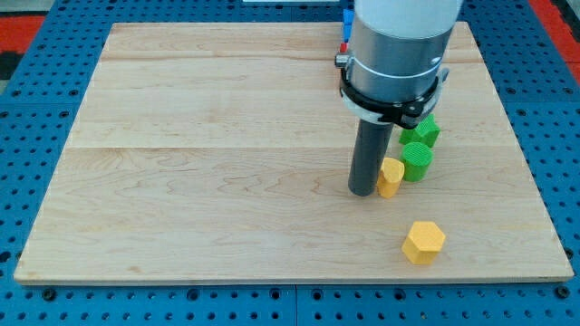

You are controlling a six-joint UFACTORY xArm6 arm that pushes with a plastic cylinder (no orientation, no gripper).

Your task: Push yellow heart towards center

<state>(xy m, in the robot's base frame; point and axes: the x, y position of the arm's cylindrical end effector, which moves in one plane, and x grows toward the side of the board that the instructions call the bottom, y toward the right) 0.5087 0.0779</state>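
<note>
The yellow heart (391, 177) lies right of the board's middle, partly hidden by my rod. My tip (362, 192) rests on the board touching the heart's left side. A green round block (417, 160) sits against the heart's upper right. A second green block (426, 131) lies just above that one, partly hidden by the arm. A yellow hexagon (423, 242) lies below the heart, near the board's bottom edge.
The wooden board (208, 163) lies on a blue pegboard. The arm's grey body (399, 54) covers the upper right of the board. A blue block (348, 18) and a red block (344, 47) peek out at its left edge near the top.
</note>
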